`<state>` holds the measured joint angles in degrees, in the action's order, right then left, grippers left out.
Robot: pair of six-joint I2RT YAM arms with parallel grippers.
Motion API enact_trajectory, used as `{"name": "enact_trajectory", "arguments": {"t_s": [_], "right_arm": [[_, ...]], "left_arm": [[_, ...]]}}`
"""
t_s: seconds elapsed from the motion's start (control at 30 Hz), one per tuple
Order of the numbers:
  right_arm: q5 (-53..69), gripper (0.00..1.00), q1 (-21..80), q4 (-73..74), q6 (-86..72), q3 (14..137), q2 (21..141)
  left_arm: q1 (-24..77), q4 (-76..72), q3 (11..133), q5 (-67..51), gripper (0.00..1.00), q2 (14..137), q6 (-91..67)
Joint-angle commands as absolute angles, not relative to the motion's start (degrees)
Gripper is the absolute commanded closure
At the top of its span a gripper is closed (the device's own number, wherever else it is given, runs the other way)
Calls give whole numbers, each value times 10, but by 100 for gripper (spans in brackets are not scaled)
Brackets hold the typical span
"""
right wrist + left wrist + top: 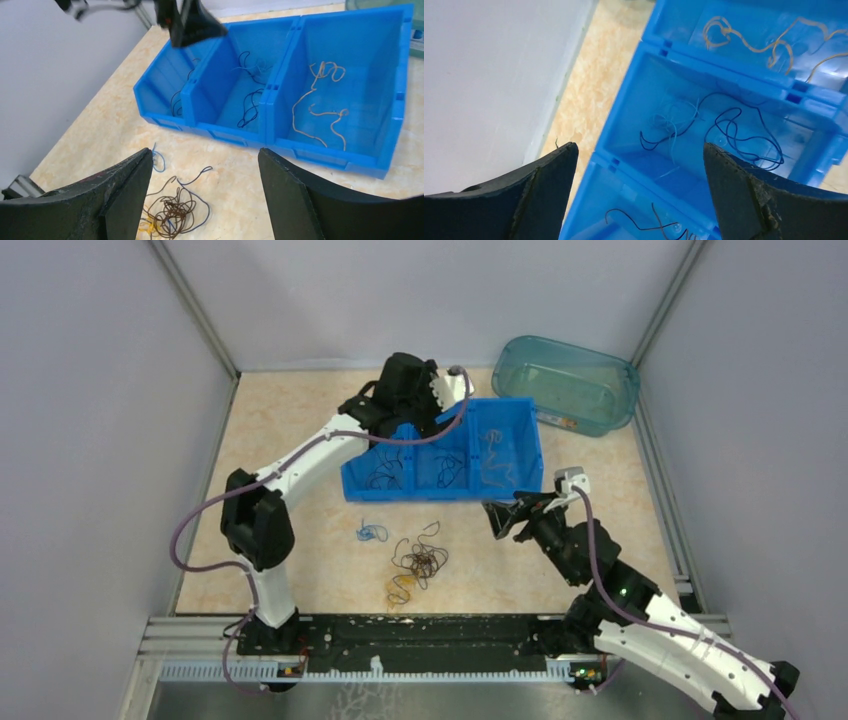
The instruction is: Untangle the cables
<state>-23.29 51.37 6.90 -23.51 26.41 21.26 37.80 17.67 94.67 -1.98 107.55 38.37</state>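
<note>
With left jaws spread empty, lift clear of blue cables point(727, 129) beneath; with right jaws spread, pinch one strand off tangle point(172, 212) ahead.

The bin point(235, 137) is bright blue, the far tub point(565, 343) clear teal. The marbled beige bench point(300, 540) bears brown, yellow and blue cables point(418, 562).

Open tabletop point(330, 560) around cable tangle point(418, 562); blue bin point(450, 493) walls block far side.

Lab robot cell, grey panel walls point(90, 390), aluminium frame point(195, 305)
</note>
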Motion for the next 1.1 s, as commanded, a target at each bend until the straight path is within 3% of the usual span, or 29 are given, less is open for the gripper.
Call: {"name": "enact_trajectory", "arguments": {"t_s": [0.0,0.2,0.43,0.83,1.07], "right_arm": [[-159,22,518,8,-193,297,255],[15,25,519,-77,-137,346,446],[172,30,539,-98,-59,476,729],[150,30,581,-100,26,648,1039],[118,41,594,-128,30,686,1130]], "left_arm": [[343,280,1015,-119,0,1001,355],[251,344,969,-222,0,889,316],[139,343,864,-263,0,771,259],[48,379,858,-252,0,718,203],[41,371,871,-247,0,702,182]]}}
